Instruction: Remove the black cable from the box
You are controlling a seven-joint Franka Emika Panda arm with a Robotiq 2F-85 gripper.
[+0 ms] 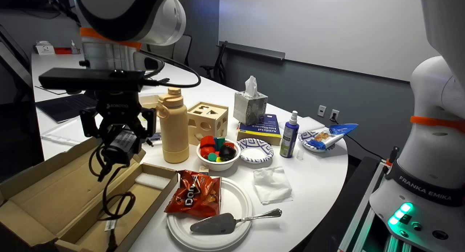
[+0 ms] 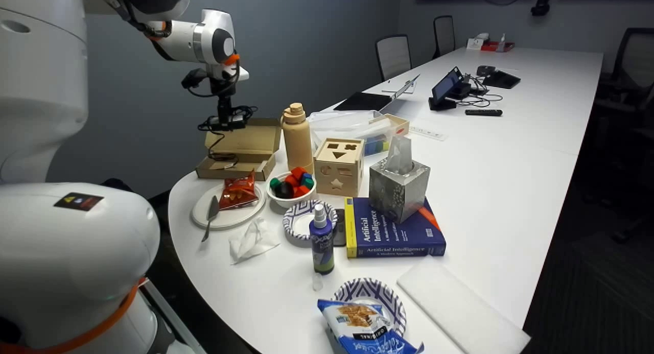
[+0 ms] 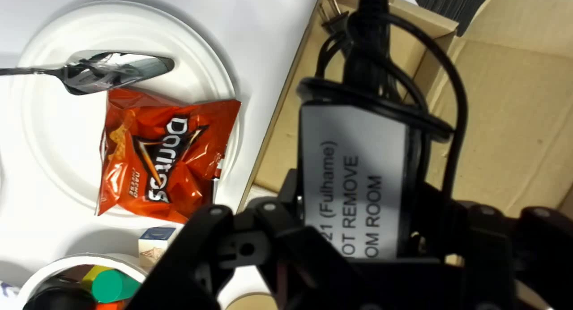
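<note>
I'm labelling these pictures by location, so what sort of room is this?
Probably an office meeting room: the long white table, the mesh-backed chairs beside it and the large whiteboard all suggest that.

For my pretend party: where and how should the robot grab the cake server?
Once the jaws release the black adapter, I'd grip the cake server by its slim handle, coming from above, jaws set across it. The handle pokes past the white plate; the blade is broad and flat, so probably harder to pinch.
</note>
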